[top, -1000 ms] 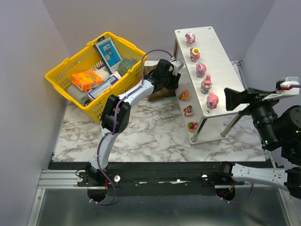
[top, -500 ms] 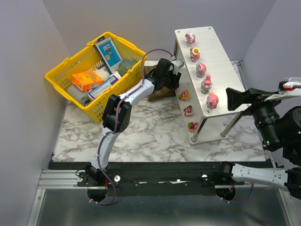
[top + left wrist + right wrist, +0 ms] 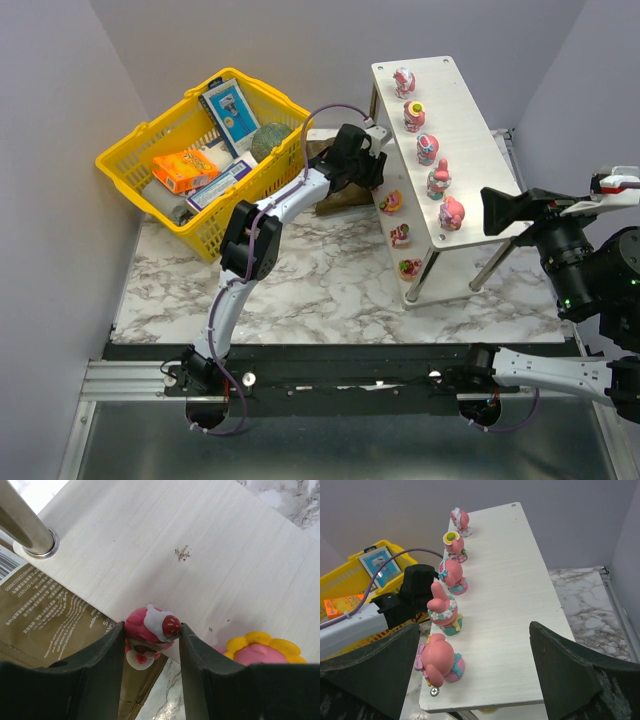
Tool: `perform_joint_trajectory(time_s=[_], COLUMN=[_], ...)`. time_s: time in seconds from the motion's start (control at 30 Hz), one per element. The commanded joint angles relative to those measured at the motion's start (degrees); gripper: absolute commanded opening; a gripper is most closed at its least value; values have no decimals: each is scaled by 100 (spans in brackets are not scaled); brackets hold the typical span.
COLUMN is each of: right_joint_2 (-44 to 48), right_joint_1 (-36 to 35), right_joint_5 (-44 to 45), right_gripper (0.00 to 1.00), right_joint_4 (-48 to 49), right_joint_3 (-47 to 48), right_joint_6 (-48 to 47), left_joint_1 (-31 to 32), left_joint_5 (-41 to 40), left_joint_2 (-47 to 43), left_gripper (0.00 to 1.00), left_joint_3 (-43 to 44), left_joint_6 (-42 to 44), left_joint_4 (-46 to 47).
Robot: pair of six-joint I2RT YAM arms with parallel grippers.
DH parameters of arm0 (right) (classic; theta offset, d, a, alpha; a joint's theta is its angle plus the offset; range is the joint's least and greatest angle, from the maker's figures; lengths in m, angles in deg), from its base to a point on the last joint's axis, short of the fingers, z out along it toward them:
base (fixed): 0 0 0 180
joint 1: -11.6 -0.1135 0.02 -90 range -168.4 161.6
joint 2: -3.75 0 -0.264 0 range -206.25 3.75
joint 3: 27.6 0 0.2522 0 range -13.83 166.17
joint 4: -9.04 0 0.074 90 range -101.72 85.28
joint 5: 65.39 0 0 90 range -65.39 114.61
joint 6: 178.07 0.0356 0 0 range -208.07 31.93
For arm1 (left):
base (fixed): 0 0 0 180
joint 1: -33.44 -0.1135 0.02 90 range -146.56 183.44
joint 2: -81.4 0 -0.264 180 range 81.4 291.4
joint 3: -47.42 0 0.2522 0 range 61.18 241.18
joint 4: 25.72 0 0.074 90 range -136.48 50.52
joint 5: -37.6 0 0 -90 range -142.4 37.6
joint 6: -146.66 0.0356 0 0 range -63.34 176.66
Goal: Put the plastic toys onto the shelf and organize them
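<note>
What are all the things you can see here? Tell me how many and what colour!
shelf: one, white boards on metal legs, far right of the table
toys on the top board: five, mostly pink, in a row along its left edge
toys on the lower board: three seen, pink with yellow, red or green bits
held toy: one, pink and red with a white top, at the lower board's edge
basket: one, yellow, far left
groceries: several, orange, blue, white, inside the basket
brown packet: one, beside the shelf
table: one, white-grey marble
left gripper: black, shut on the held toy
right gripper: black, open, above the shelf's near end
</note>
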Motion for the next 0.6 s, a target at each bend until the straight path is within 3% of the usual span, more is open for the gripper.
perform_joint_trajectory(time_s=[0.0,0.4,0.57], right_joint_2=[70,122,131], right_joint_1=[17,25,17], right_joint_5=[228,298,290], right_gripper=[97,97,97], right_joint_4=[32,50,50], right_joint_3=[-60,-60,-60], right_joint_6=[2,-24,-24], left_joint_1=[41,85,112], left_joint_5=[55,-226,-357], left_joint_2=[345,521,548], left_gripper=[39,46,54], left_joint_3=[137,207,233], left_joint_6=[-78,-43,-17], left_joint_4=[-121,-173,-121])
